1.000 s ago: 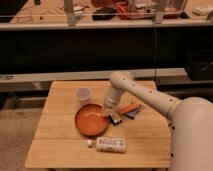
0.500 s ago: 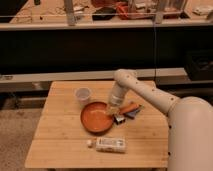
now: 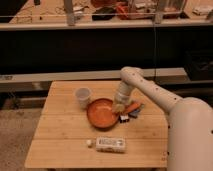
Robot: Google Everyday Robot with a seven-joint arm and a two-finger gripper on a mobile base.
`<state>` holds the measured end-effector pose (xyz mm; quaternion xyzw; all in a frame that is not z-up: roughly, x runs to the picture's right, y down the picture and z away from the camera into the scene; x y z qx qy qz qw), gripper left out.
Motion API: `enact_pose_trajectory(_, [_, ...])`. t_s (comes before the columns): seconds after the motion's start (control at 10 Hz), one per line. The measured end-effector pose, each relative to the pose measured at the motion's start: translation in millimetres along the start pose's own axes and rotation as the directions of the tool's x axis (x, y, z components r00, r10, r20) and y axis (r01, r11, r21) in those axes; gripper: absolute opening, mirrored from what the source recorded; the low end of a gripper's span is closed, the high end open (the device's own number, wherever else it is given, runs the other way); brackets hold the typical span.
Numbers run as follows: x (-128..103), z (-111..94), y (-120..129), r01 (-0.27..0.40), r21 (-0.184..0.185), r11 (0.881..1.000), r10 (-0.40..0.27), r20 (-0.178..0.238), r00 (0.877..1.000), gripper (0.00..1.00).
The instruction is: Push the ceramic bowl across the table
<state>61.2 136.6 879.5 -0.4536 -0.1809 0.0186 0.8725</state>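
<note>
Touching the ceramic bowl's (image 3: pixel 102 113) right rim on the table (image 3: pixel 60 137), the gripper (image 3: pixel 119 107) hides its finger state.

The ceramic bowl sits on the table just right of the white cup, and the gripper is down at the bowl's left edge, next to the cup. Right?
Not quite. The camera view shows the gripper at the right edge of the ceramic bowl, the side away from the white cup. The rest holds: the bowl sits on the table just right of the cup.
</note>
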Motion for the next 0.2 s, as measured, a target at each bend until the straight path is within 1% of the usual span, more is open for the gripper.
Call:
enact_pose_trajectory(0.1, [3.8,-2.8,-2.4,-0.012,0.004,1.0,0.012,0.003,1.0,0.0])
enact_pose_trajectory(0.2, [14.7,-8.3,-4.8,-0.028,0.007,1.0,0.028,0.003,1.0,0.0])
